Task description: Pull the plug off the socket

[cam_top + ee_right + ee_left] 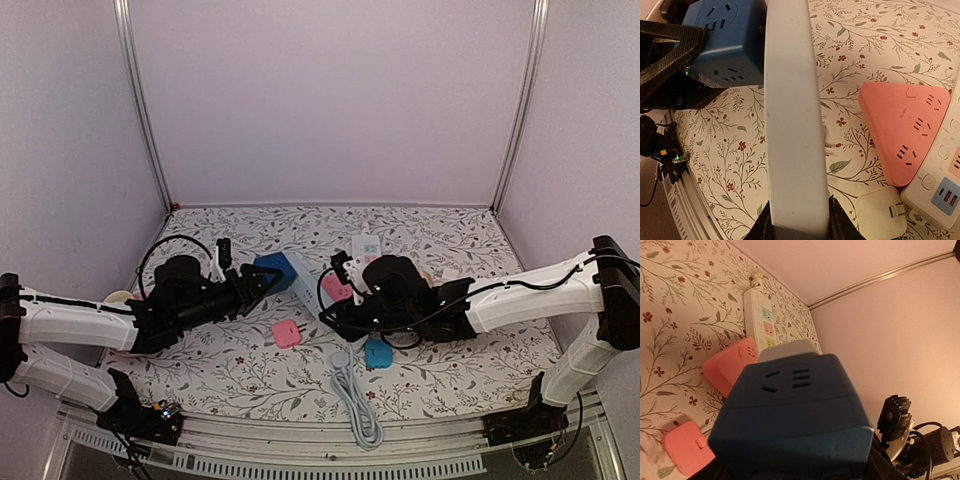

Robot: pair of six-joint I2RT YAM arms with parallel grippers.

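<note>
Your left end effector (258, 282) clamps the blue cube socket (790, 425) at mid-tabletop (440, 240). Your right end effector (799, 222) pinches the pale power strip, the blue cube seemingly plugged into it. Both grips set, pull not yet done.

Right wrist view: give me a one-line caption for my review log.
Right gripper clamped on a pale flat bar that runs to the blue cube socket, pink triangular socket alongside.

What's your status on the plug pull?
Left jaws shut on blue cube socket. Right jaws shut on white power strip. Blue cube appears plugged into white strip. Pink triangular strip off to the side, not blocking.
</note>
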